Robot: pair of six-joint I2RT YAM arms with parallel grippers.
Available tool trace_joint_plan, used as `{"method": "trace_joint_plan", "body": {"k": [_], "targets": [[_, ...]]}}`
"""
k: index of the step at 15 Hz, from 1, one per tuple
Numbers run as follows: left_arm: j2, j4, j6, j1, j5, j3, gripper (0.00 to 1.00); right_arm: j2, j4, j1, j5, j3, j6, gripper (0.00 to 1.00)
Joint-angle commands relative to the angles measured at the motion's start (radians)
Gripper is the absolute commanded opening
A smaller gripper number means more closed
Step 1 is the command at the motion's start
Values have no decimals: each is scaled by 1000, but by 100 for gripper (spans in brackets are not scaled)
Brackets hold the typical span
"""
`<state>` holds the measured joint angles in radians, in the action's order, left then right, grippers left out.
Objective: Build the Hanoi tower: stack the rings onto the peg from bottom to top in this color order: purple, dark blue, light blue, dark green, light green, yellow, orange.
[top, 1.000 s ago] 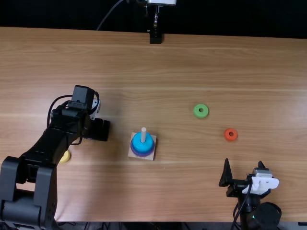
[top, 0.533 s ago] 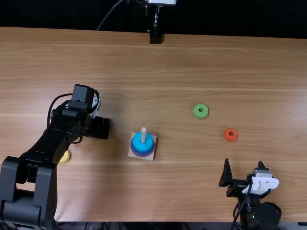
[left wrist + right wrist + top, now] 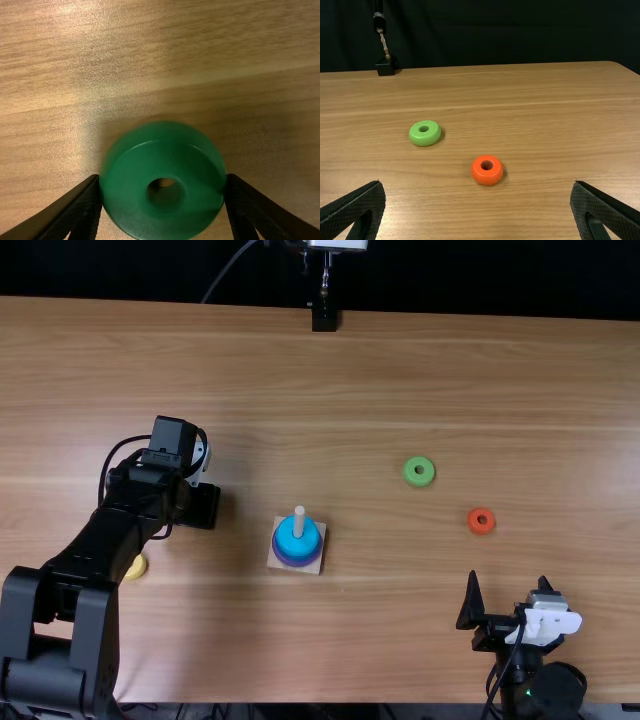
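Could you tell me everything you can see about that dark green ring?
The dark green ring is thick and round, smooth like plastic, with a rounded edge and one central hole. It is held in the left end effector, a black finger against each side. It is not on the peg. I can't tell whether it touches the table.

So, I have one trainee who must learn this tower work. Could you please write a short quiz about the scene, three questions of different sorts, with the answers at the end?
1. What colour is the ring held by the left pincer?
a) yellow
b) dark green
c) orange

2. Fill in: the top ring on the peg is ____.

3. True or false: the orange ring is on the peg.

Key: 1 b; 2 light blue; 3 false.
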<state>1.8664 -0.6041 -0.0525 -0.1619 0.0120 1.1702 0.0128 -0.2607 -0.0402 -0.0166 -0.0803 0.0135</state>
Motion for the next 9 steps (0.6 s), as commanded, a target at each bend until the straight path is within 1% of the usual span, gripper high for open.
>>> {"method": "trace_joint_plan", "body": {"k": [1, 3, 6, 7, 8, 9], "targets": [[8, -7, 8, 9, 17, 42, 8, -13, -75, -10, -11, 68, 1, 100], [-10, -33, 8, 10, 19, 85, 8, -13, -75, -10, -11, 68, 1, 100], [-58, -217, 8, 9, 19, 180, 10, -13, -75, -10, -11, 68, 1, 100], [-72, -274, 8, 4, 23, 213, 10, -13, -75, -10, -11, 68, 1, 100], [-90, -329, 8, 1, 52, 252, 10, -13, -75, -10, -11, 68, 1, 100], [-105, -384, 6, -2, 93, 292, 10, -13, -75, -10, -11, 68, 1, 100]]}}
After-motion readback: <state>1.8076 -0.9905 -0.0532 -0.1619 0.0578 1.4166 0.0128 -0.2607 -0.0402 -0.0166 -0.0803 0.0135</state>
